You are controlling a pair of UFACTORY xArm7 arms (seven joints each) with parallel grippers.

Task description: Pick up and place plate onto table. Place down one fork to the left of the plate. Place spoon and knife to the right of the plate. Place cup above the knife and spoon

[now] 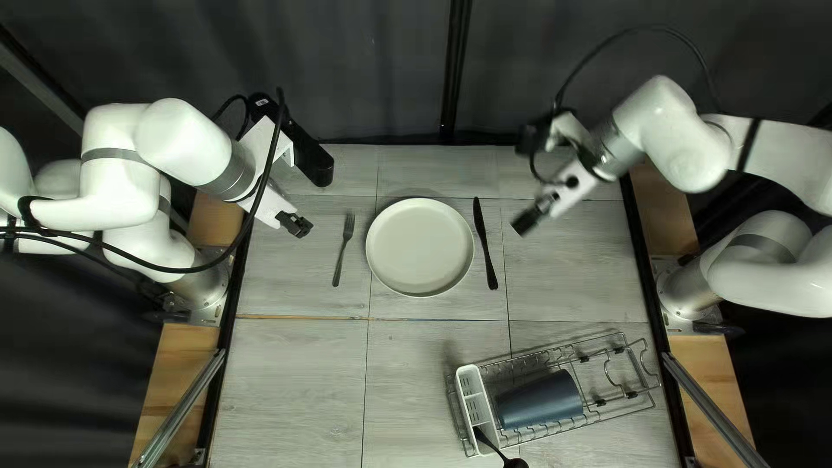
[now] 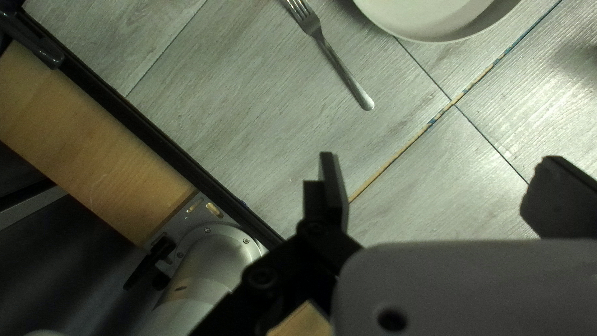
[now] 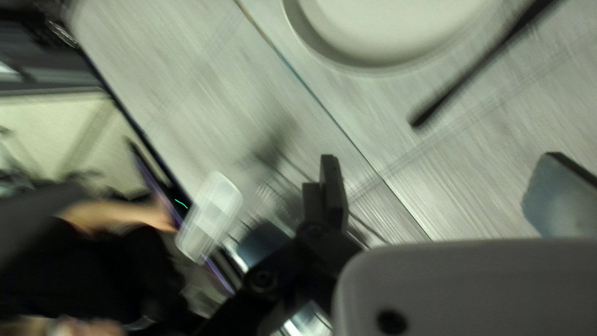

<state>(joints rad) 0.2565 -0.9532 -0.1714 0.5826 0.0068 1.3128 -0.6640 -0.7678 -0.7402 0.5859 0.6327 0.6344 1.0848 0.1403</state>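
Observation:
My left gripper [image 1: 295, 224] hangs left of the fork [image 1: 343, 250]; my right gripper [image 1: 525, 218] is right of the black knife [image 1: 485, 243]. Between fork and knife lies the pale plate [image 1: 419, 247]. The dark blue cup [image 1: 539, 400] lies on its side in the rack, and a black spoon [image 1: 501, 451] leans from the white caddy. In the left wrist view the open gripper [image 2: 435, 180] has nothing between its fingers, with the fork [image 2: 341, 63] ahead. In the right wrist view the gripper [image 3: 435, 180] is open and empty, plate [image 3: 385, 28] and knife [image 3: 482, 65] ahead.
The wire dish rack [image 1: 607, 394] with the white utensil caddy [image 1: 476, 407] stands at the near right of the table. Beyond the table edge in the right wrist view is a person's arm [image 3: 118, 213]. A black cable [image 1: 256, 195] hangs along my left arm.

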